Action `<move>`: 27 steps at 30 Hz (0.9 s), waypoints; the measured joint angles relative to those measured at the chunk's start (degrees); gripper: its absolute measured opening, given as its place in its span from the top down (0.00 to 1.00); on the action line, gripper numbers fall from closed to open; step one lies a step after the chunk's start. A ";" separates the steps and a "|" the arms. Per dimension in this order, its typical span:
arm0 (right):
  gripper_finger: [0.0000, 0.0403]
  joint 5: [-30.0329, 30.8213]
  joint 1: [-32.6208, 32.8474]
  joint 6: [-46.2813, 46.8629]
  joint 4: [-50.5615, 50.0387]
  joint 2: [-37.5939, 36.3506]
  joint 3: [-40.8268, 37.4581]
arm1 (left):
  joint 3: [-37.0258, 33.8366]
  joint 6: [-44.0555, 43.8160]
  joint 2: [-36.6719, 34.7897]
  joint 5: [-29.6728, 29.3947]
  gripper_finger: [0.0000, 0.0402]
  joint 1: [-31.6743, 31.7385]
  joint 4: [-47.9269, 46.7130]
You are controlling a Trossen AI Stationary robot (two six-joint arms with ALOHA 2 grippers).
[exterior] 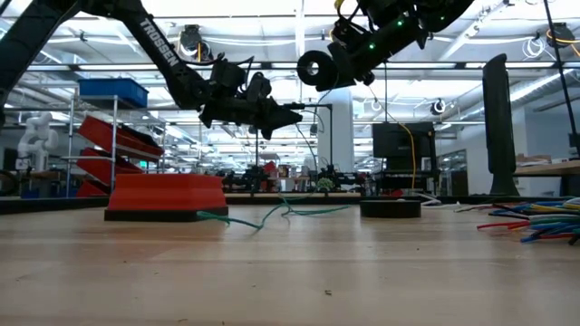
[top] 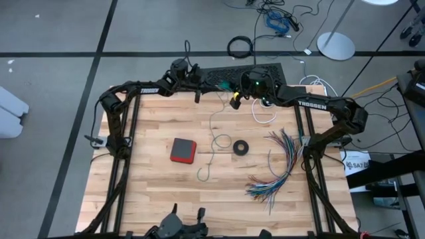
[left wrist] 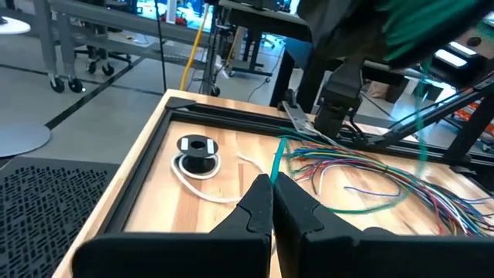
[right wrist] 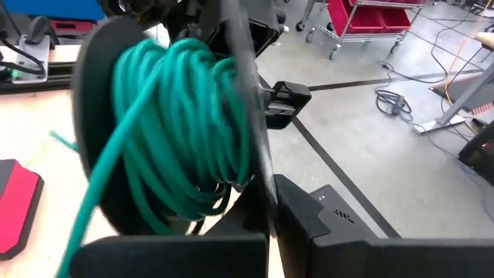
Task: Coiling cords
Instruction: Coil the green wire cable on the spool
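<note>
A black spool wound with teal-green cord (right wrist: 181,116) hangs high over the table's far edge, and my right gripper (right wrist: 270,212) is shut on it. The same spool (exterior: 314,68) shows in the low view. A loose length of the teal cord (top: 214,143) trails over the table to its end near the middle. My left gripper (left wrist: 272,185), just left of the spool and above the table (top: 216,86), is shut on this cord. The white cord (top: 264,114) lies slack at the far right, joined to a small round black-and-white piece (left wrist: 197,148). My left gripper pinches a single strand of the teal cord (left wrist: 276,158) between its fingertips. The fingers lie about level, coming from the table's left. The strand sticks out beyond the tips, clear of the table. My right gripper pinches the rim of the spool's black side disc (right wrist: 261,181) between its two fingers. The fingers come from the table's right, slanting slightly down. The spool is lifted clear, with its wound cord to one side of the fingers.
A red box (top: 182,150) lies left of the table's middle, and a small black tape-like ring (top: 241,147) sits at the middle. A fanned bundle of multicoloured wires (top: 279,166) covers the right side. A black perforated mat (top: 232,72) lies behind the far edge.
</note>
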 joint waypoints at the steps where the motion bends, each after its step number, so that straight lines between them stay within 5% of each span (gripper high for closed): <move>1: 1.00 -0.01 0.04 0.03 0.14 0.00 0.00 | 0.02 0.00 0.00 0.02 1.00 -0.02 -0.07; 27: 1.00 -7.68 1.09 1.37 3.07 -0.24 0.00 | 0.08 0.02 -0.02 -5.77 1.00 3.94 -5.03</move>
